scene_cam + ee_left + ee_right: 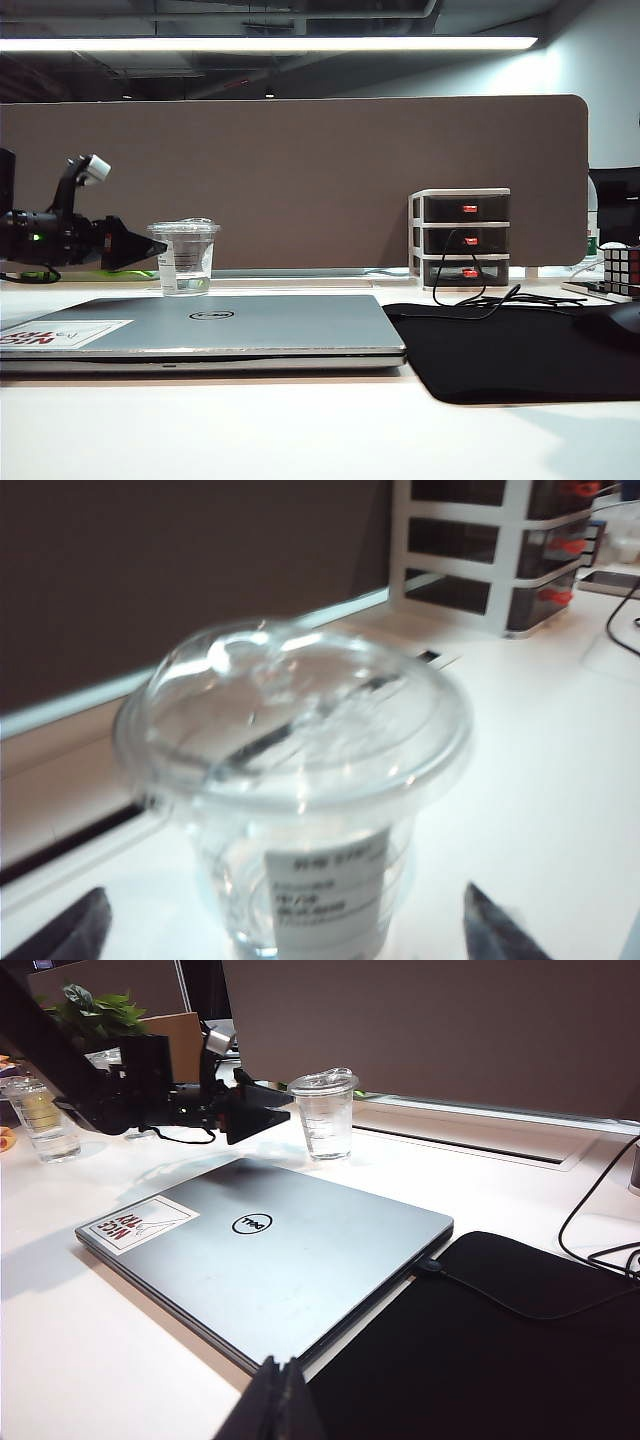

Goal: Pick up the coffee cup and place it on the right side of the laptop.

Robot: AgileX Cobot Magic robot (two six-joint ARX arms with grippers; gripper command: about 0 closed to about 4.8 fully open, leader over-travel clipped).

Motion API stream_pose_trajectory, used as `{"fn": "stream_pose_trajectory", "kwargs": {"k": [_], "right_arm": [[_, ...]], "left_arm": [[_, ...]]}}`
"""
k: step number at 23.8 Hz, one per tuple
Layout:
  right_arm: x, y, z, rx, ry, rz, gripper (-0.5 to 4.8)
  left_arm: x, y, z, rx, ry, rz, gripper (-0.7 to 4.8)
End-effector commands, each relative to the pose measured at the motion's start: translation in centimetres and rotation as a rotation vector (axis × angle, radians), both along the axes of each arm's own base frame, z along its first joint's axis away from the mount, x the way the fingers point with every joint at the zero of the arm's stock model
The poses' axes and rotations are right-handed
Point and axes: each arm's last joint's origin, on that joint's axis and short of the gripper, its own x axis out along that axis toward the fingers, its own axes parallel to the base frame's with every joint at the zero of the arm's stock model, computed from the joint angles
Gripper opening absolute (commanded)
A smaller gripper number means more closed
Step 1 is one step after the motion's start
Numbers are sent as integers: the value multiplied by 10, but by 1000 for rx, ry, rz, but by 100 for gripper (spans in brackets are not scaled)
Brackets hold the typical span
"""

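The coffee cup (185, 258) is clear with a domed lid and a white label. It stands upright on the table behind the laptop's (200, 325) back edge. My left gripper (152, 246) hovers level just left of the cup, pointing at it. In the left wrist view the cup (300, 780) fills the frame ahead of my left gripper (285, 920). The dark fingertips (65, 930) stand wide open on either side and touch nothing. The closed silver laptop (265, 1260) lies flat. My right gripper (283, 1385) is shut and empty, clear of the laptop.
A black mat (510, 350) lies right of the laptop, with a cable (480, 295) trailing onto it. A small white drawer unit (460, 240) and a puzzle cube (620, 268) stand at the back right. A second clear cup (40, 1120) and a plant (95, 1010) sit beyond the left arm.
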Motion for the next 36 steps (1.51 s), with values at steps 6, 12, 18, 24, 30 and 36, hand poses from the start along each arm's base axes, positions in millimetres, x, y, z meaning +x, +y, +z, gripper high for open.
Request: {"fn": "stream_pose_trajectory", "kwargs": {"k": [6, 12, 18, 24, 30, 36], "right_arm": [[0, 0, -1, -3, -8, 2, -1], [0, 0, -1, -3, -8, 5, -1], [0, 0, -1, -3, -8, 5, -1], [0, 0, -1, -3, -8, 5, -1], [0, 0, -1, -3, -9, 6, -1], [0, 0, -1, -3, -9, 5, -1]], "left_arm": [[14, -15, -5, 2, 42, -43, 479], [22, -29, -10, 31, 21, -6, 479], [28, -32, -7, 20, 16, -9, 479], [32, -39, -4, -14, 56, 17, 479], [38, -51, -3, -24, 69, 63, 479], [47, -67, 3, -29, 68, 76, 479]]}}
